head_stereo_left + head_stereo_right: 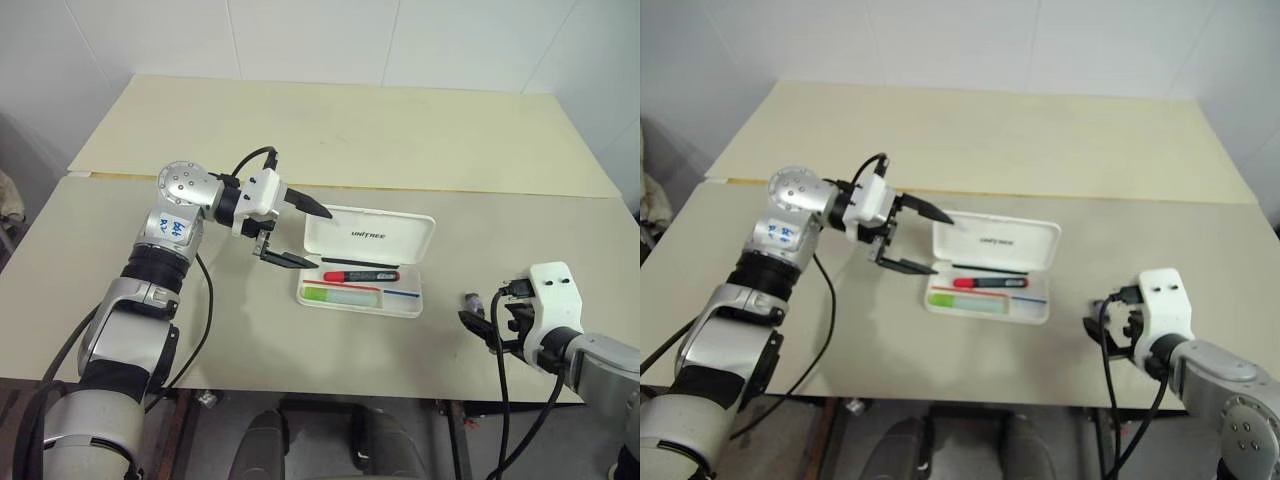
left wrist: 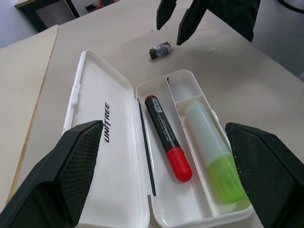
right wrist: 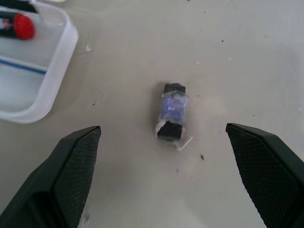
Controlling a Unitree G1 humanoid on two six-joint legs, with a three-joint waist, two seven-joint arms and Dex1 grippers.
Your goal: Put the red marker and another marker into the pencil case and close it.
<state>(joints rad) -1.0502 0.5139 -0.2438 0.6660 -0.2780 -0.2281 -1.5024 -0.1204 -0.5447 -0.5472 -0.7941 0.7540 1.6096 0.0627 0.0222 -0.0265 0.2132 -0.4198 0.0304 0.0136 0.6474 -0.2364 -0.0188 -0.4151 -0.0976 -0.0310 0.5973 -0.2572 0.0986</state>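
Note:
The white pencil case [image 1: 400, 240] lies open in the middle of the table, its lid with the dark logo folded back. Inside the tray lie the red marker [image 1: 362, 275] and, in the front compartment, the other marker, a light-green highlighter [image 1: 340, 296]. The left wrist view shows the red marker [image 2: 166, 137] and the highlighter [image 2: 211, 152] side by side. My left gripper [image 1: 324, 240] hovers open at the case's left end, pointing right, holding nothing. My right gripper [image 1: 490, 318] stands open and empty to the right of the case, near the table's front edge.
A small dark stubby cylinder [image 3: 171, 111] with a bluish wrap lies on the table just ahead of my right gripper, a little to the right of the case's corner [image 3: 52, 90]. A second, paler table [image 1: 350, 120] adjoins at the back.

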